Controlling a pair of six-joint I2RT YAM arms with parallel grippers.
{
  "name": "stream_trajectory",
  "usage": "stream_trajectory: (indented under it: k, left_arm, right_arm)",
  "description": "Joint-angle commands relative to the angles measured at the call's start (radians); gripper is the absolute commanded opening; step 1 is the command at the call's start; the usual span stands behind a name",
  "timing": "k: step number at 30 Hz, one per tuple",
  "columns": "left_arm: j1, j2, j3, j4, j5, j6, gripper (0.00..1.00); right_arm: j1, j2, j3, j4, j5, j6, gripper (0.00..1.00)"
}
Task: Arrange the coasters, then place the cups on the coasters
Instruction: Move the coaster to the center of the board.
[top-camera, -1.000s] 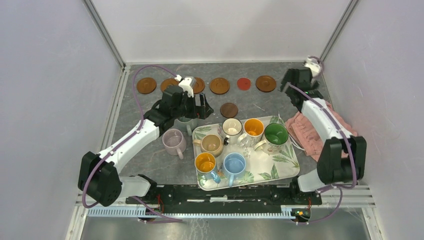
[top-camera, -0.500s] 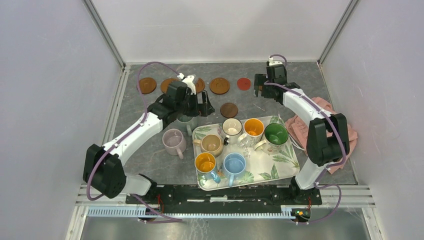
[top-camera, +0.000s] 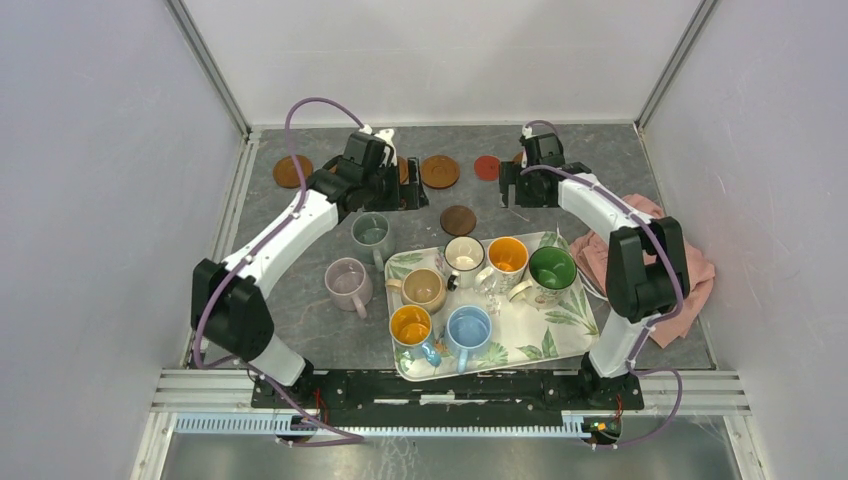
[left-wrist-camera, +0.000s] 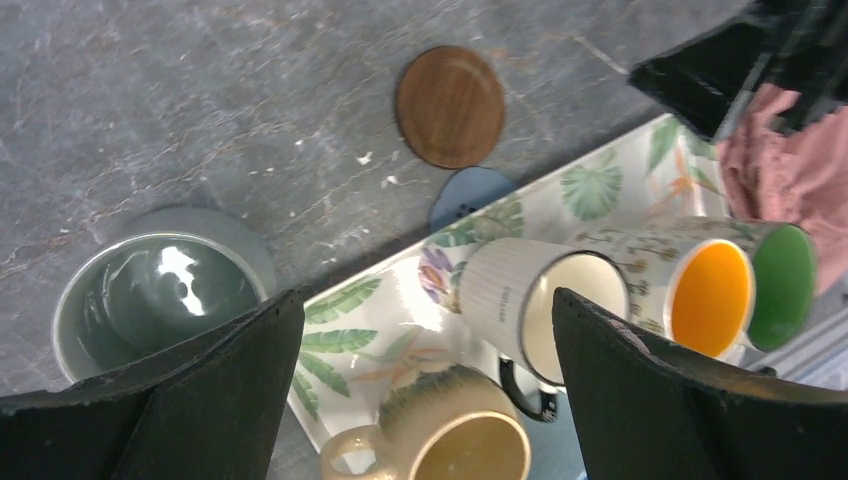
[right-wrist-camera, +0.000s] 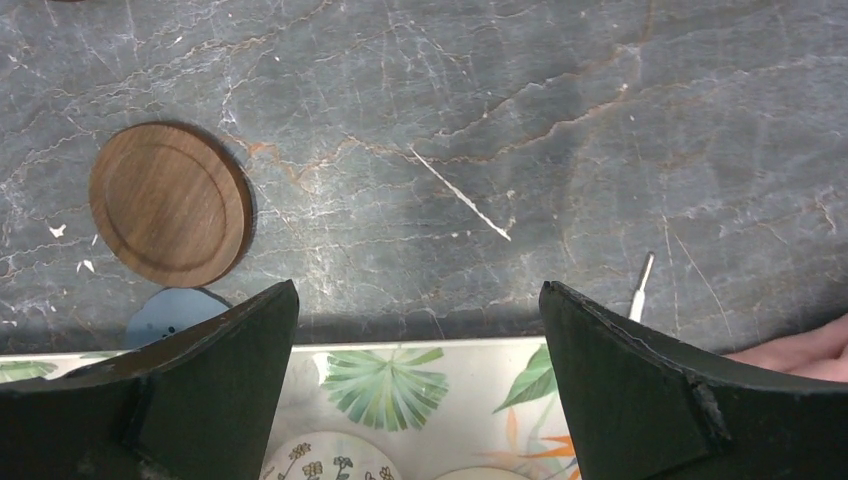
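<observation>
Coasters lie in a loose row along the far edge of the table (top-camera: 300, 320), among them a brown wooden coaster (top-camera: 439, 171) and a small red coaster (top-camera: 487, 167). A dark brown coaster (top-camera: 458, 220) sits nearer, just beyond the leaf-print tray (top-camera: 575, 330), whose far edge half hides a grey-blue coaster (left-wrist-camera: 468, 195). Six cups stand on the tray, the grey-green cup (top-camera: 372, 232) and pale pink cup (top-camera: 348, 282) on bare table left of it. The left gripper (left-wrist-camera: 428, 300) and right gripper (right-wrist-camera: 417, 295) hang above the tray's far edge with fingers spread wide, empty.
</observation>
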Motion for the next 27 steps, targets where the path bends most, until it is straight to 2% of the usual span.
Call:
stream_trajectory:
  k: [1,7,12,19,27]
  left_arm:
    - [0.043,0.070,0.034,-0.035,-0.040,0.004,1.00]
    - [0.077,0.125,0.005,0.008,-0.031,0.026,1.00]
    - [0.096,0.188,0.050,0.005,-0.015,0.055,1.00]
    - [0.139,0.249,0.152,-0.051,0.022,0.034,1.00]
    - [0.202,0.314,0.343,-0.214,-0.052,-0.033,1.00]
  right_arm:
    - [0.028,0.072,0.102,-0.026,-0.012,-0.045,0.98]
    - [0.042,0.182,0.215,-0.053,-0.027,-0.059,0.98]
    - [0.070,0.275,0.329,-0.096,-0.047,-0.061,0.98]
    - [0.092,0.280,0.333,-0.142,-0.030,-0.029,0.98]
    - [0.092,0.319,0.377,-0.174,-0.050,-0.021,0.98]
